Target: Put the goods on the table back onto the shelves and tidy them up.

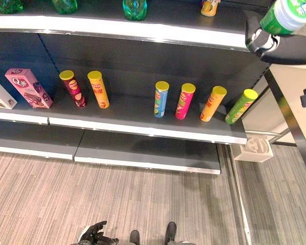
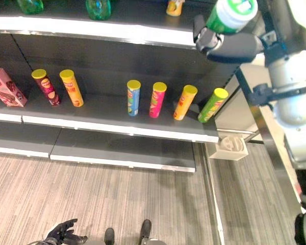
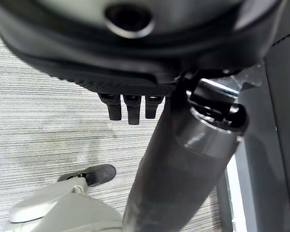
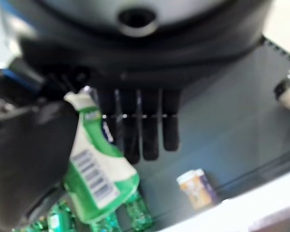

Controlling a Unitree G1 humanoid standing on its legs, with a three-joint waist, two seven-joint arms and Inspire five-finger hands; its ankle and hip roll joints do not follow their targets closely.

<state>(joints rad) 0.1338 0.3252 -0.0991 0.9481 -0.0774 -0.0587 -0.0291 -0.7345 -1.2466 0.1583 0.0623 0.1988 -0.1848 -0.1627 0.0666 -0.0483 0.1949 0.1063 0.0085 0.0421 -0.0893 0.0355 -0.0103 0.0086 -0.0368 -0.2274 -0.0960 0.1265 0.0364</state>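
Upper right of the frame, the right hand (image 2: 229,45) grips one green bottle (image 2: 229,14); six chip cans (image 1: 161,99) line the middle shelf (image 1: 143,127); left hand (image 2: 65,233) hangs spread.

Green bottle (image 4: 99,179) gripped in the right hand (image 2: 229,43): white label panel bearing a black barcode, no digits legible | pink box (image 1: 28,88) on the middle shelf (image 1: 143,125): large white lettering, not made out | crisp tubes (image 1: 161,99) alongside: printed wrappers, wording too small to tell
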